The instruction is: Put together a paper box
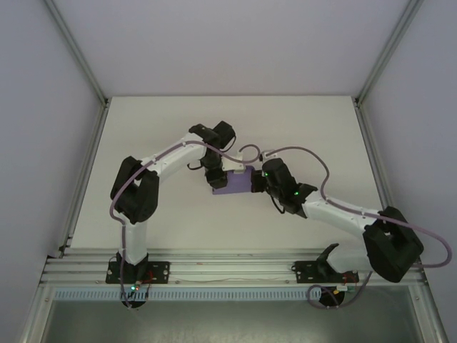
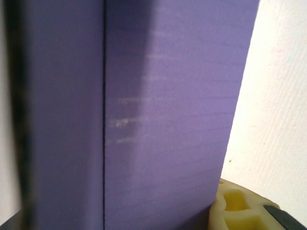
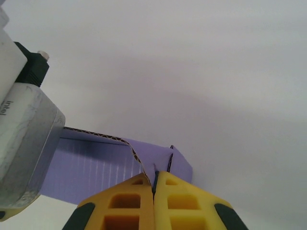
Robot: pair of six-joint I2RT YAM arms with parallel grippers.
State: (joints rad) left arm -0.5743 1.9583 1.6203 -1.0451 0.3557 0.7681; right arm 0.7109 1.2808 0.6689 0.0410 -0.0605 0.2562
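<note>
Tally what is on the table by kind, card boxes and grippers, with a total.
Purple paper box: 1
Grippers: 2 (left gripper, right gripper, both gripping the box)
Total: 3

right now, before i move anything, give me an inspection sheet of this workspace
surface: white table, flat, no marks seen
job's things: purple paper box at mid table between both grippers, partly folded
clutter: nothing seen
grippers: left gripper closed across a box wall; right gripper shut on a card edge of the box
cables: lilac cables run along both arms, one loops near the wrists
surroundings: white walls, metal frame posts, mounting rail at the near edge
</note>
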